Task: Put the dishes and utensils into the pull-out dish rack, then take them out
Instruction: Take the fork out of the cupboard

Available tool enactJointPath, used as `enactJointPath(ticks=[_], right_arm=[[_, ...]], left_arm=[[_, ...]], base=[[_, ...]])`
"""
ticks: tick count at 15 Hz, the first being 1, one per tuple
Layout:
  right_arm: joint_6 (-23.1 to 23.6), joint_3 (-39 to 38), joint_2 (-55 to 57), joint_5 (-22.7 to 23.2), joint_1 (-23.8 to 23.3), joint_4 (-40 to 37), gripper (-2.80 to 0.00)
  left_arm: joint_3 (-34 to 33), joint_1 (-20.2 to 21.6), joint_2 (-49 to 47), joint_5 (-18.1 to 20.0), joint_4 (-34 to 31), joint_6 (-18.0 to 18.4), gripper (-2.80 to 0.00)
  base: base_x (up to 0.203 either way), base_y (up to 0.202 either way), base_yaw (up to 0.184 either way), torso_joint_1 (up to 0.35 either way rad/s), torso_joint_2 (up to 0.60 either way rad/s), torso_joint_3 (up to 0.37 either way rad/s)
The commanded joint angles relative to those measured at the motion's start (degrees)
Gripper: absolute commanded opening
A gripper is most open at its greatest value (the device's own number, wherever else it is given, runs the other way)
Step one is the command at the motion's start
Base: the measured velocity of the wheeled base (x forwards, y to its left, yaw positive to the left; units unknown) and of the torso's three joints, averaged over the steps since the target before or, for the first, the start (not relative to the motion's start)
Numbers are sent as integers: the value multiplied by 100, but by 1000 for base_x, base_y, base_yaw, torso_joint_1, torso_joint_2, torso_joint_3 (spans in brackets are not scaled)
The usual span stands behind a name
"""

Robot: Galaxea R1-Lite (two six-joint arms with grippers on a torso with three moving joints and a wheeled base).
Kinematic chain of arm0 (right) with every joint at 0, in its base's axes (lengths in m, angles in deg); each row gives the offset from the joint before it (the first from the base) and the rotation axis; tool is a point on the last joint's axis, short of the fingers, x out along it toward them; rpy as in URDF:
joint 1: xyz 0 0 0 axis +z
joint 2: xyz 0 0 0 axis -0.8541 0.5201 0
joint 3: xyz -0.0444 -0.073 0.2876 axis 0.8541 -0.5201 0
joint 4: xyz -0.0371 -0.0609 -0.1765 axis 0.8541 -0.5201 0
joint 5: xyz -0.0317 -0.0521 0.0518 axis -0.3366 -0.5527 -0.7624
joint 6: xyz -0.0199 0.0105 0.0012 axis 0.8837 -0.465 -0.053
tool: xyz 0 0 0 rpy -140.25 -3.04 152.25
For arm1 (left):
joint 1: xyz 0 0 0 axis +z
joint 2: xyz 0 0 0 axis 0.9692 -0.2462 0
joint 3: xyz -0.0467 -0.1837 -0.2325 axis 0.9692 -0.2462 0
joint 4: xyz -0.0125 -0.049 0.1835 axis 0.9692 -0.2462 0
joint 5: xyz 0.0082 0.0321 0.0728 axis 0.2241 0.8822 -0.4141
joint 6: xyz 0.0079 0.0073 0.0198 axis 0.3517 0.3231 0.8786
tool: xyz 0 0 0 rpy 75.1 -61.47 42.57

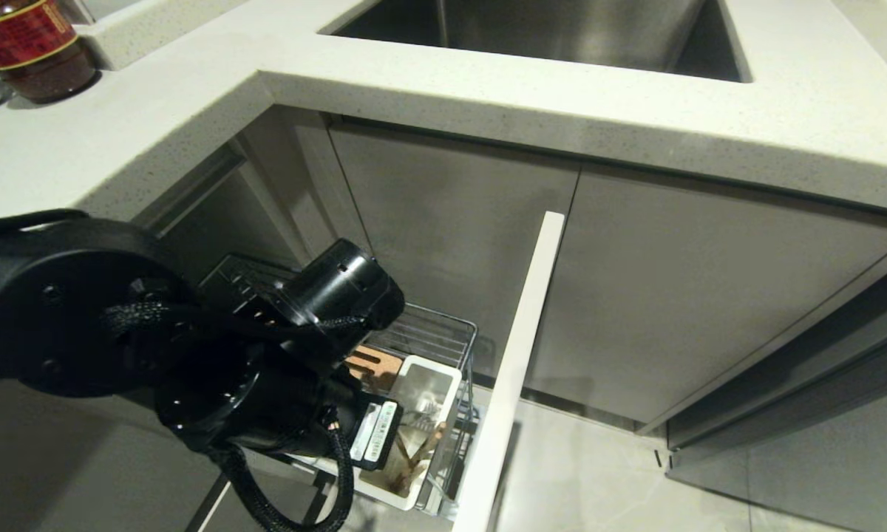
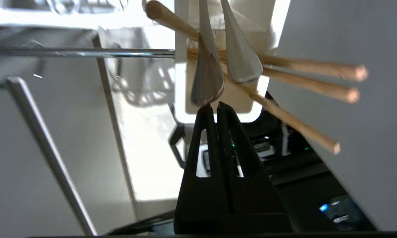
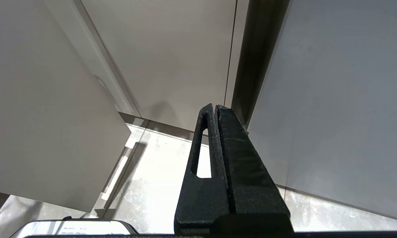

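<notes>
your left gripper (image 2: 216,105) sat closed on nothing, tips just short of a metal handle (image 2: 206,72) in the white cup (image 1: 429,391) at the front of the rack (image 1: 443,332). that handle looked stiff, light and slick, so i'd pinch it broadside near its rounded end. a second metal handle (image 2: 241,56) stood beside it. four chopstick ends (image 2: 317,71) fanned out, light, rigid, prone to roll. your right gripper (image 3: 215,107) hung closed, empty, by the cabinet doors.
</notes>
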Motion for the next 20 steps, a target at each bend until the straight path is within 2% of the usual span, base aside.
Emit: enactJointPath(ticks=[1,4,6,7,20], right_arm=[[0,-149,-4,1,2,6,-280],[0,-149,-4,1,2,6,-280],[0,-149,-4,1,2,6,-280],[0,-149,-4,1,2,5,-280],[0,-149,-4,1,2,6,-280]], left_arm=[[-175,28,338,-9,-10,375,-280],[-223,29,437,-9,-18,456,-280],[-329,77,421,6,10,680,-280],[-375,95,407,21,107,706,0],[-901,258,-143,158,1441,777,0]], base=[[0,0,0,0,0,0],[0,0,0,0,0,0],[0,0,0,0,0,0],[0,0,0,0,0,0],[0,0,0,0,0,0]])
